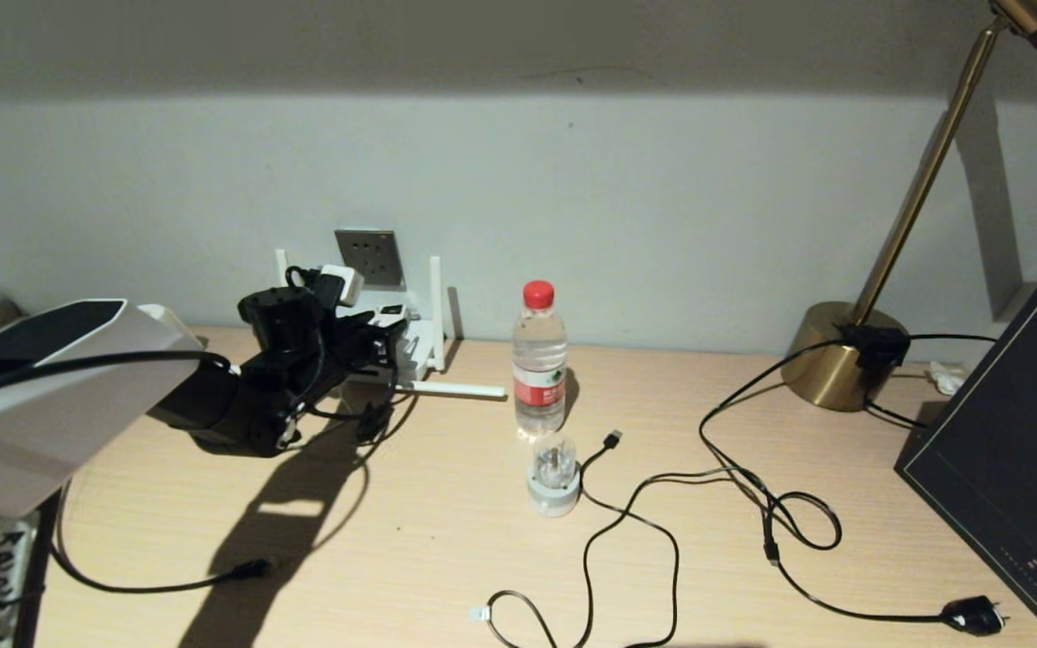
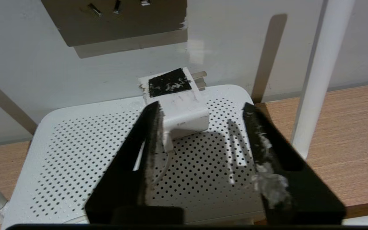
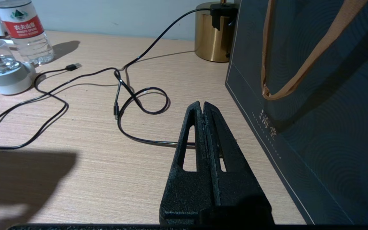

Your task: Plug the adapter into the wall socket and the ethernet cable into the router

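At the back edge of the tabletop (image 1: 446, 540), toward its left corner, the left gripper (image 2: 200, 110) hovers over the router (image 2: 75, 153), its fingers spread apart. Between them sits the adapter (image 2: 174, 102), a small white block with a dark patch on top, resting on the router's perforated lid with its two metal prongs pointing right, along the wall. One finger (image 2: 153, 127) lies against the adapter's side; the other stands clear of it, so the block is not clamped. A thin white cord runs from the adapter's near end down beside that finger.

Above, on the wall, the wall socket (image 1: 369, 257) is a grey plate with dark slots, and the adapter lies below it, not plugged in. The router stands against the wall with its white antennas up, one of them lying flat on the wood.

A water bottle (image 1: 539, 360) with a red cap stands near the back edge at the middle, with a round white-and-clear plug (image 1: 554, 474) just in front of it. Black cables loop across the right half of the tabletop toward a brass lamp base (image 1: 834, 355) at the back right.

Over the right side of the tabletop, beside a dark paper bag (image 3: 315, 111), the right gripper (image 3: 203, 107) hangs with its fingers pressed together, holding nothing.
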Tool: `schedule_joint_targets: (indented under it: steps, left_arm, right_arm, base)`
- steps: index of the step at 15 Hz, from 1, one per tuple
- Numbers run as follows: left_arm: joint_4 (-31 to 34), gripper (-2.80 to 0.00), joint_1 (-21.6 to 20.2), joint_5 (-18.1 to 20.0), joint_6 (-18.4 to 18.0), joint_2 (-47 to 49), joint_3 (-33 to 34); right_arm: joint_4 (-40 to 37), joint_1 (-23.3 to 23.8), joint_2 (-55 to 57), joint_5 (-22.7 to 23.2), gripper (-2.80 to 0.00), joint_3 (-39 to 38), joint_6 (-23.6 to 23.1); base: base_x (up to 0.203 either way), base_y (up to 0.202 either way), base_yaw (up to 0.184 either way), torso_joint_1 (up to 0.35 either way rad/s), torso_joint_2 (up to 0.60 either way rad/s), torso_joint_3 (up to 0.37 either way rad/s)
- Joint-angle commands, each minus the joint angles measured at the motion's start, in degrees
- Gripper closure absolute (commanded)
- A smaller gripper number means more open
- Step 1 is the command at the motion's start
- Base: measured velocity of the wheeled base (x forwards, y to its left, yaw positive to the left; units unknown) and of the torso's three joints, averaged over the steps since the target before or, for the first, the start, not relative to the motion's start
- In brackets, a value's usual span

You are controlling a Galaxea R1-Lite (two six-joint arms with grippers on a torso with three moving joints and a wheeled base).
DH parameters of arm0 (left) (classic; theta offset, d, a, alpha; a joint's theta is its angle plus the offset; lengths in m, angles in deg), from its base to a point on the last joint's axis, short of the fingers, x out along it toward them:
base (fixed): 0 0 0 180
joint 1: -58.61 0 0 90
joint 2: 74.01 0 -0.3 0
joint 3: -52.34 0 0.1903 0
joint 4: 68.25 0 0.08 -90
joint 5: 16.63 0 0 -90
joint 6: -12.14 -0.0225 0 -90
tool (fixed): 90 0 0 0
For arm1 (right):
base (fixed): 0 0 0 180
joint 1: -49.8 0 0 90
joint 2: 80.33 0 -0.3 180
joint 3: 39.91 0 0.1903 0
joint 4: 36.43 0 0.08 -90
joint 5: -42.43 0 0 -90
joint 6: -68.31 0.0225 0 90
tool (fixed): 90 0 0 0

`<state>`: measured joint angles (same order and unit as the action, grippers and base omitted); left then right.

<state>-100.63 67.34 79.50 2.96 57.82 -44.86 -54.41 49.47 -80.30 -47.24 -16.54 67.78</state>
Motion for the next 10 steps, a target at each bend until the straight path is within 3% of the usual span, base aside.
schedule_joint_targets:
  steps: [1, 10]
  left_arm:
    - [-0.4, -2.80, 0.0, 0.0, 0.0, 0.4, -0.1]
    - [-0.7, -2.80, -0.4, -0.3, 0.1, 4.7, -3.3]
  right_arm:
    - [0.1, 0.0, 0.1, 0.0, 0.00, -2.0, 0.0]
    - [0.1, 0.0, 0.1, 0.0, 0.00, -2.0, -0.1]
  base:
    - [0.000, 0.000, 0.000, 0.000, 0.00, 0.000]
    - [0.000, 0.000, 0.000, 0.000, 0.00, 0.000]
